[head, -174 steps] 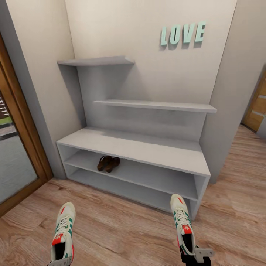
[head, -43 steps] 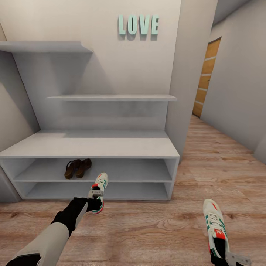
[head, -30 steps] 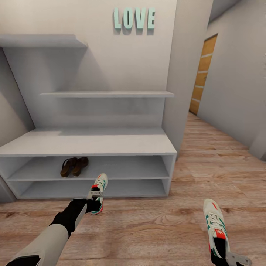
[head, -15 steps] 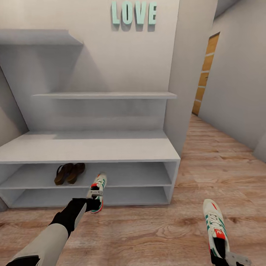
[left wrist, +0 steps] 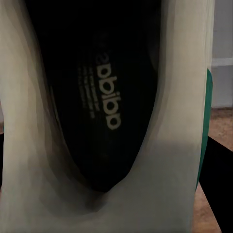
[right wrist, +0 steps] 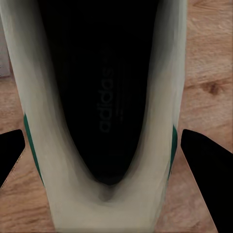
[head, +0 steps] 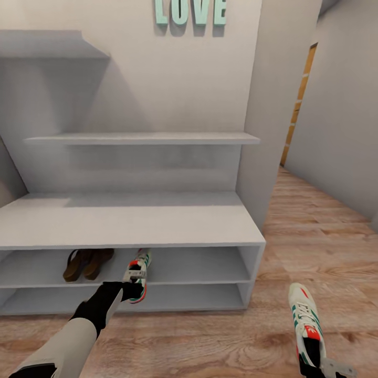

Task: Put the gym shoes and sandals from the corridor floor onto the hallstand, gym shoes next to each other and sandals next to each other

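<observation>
My left gripper (head: 135, 278) is shut on the heel of one gym shoe (head: 140, 265), white with green stripes and a red-orange heel. It is held off the floor, its toe at the front of the hallstand's (head: 131, 220) upper shoe shelf. The two brown sandals (head: 87, 263) lie side by side on that shelf, just left of the shoe. My right gripper (head: 321, 363) is shut on the heel of the other gym shoe (head: 304, 317), low over the corridor floor (head: 220, 336). Each wrist view looks down into a shoe's dark insole (left wrist: 104, 92) (right wrist: 104, 97).
A wall corner (head: 262, 131) juts out right of the rack, beside its end panel (head: 254, 273). The corridor runs on to the right toward a wooden door (head: 302, 100). Two staggered shelves (head: 142, 138) and LOVE letters (head: 191, 11) sit above the bench.
The whole view has shifted: the camera has come closer to the rack. The left-held shoe's toe now reaches the upper shelf opening. Both grips are unchanged.
</observation>
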Tool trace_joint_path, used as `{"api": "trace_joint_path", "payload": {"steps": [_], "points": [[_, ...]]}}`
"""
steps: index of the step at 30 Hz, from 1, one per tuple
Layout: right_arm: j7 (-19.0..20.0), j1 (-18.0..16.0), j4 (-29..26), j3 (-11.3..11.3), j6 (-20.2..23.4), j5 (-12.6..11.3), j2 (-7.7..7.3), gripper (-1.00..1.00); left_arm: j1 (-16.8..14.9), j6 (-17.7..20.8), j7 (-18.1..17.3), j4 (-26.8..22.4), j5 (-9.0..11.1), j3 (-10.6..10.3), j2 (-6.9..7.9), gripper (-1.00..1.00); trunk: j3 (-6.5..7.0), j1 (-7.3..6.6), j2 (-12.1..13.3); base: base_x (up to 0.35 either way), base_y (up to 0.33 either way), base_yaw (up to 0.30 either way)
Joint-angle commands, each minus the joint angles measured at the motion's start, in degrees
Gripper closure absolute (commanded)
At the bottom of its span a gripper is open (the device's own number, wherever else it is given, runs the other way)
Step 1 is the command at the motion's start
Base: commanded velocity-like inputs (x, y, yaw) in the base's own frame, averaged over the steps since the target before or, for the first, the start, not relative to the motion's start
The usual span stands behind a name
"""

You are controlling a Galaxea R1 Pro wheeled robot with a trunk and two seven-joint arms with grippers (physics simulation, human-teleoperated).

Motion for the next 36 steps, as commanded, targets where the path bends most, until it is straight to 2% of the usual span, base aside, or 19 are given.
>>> {"api": "trace_joint_path", "payload": {"steps": [1, 12, 21, 29, 32, 36], "points": [[-0.2, 0.0, 0.0, -0.1, -0.2, 0.3, 0.01, 1.0, 0.0, 0.3, -0.4, -0.1, -0.6, 0.3, -0.06, 1.0, -0.05, 0.01, 0.0, 0.114, 0.0, 0.0], [-0.2, 0.0, 0.0, -0.2, -0.1, 0.3, 0.01, 1.0, 0.1, 0.2, -0.1, -0.1, -0.7, 0.0, -0.05, 1.0, -0.05, 0.01, 0.0, 0.151, 0.0, 0.0], [-0.2, 0.0, 0.0, -0.3, -0.1, 0.2, 0.01, 1.0, 0.0, 0.3, -0.5, -0.1, -0.6, 0.0, -0.05, 1.0, -0.05, 0.01, 0.0, 0.024, 0.0, 0.0], [-0.3, 0.0, 0.0, -0.4, 0.0, 0.0, 0.03, 1.0, 0.1, 0.3, -0.6, -0.1, -0.6, 0.0, -0.05, 1.0, -1.69, 1.76, -3.2, 0.001, 0.0, 0.0], [-0.3, 0.0, 0.0, -0.4, 0.0, 0.0, 0.02, 1.0, 0.0, 0.3, -0.6, -0.1, -0.7, 0.0, -0.05, 1.0, -2.57, 1.84, -3.3, 0.0, 0.0, 0.0], [-0.2, 0.0, 0.0, -0.4, 0.0, 0.0, 0.01, 1.0, 0.1, 0.2, -0.6, -0.1, -0.7, 0.0, -0.05, 1.0, -2.7, 1.84, -3.3, 0.0, 0.0, 0.0]]}}
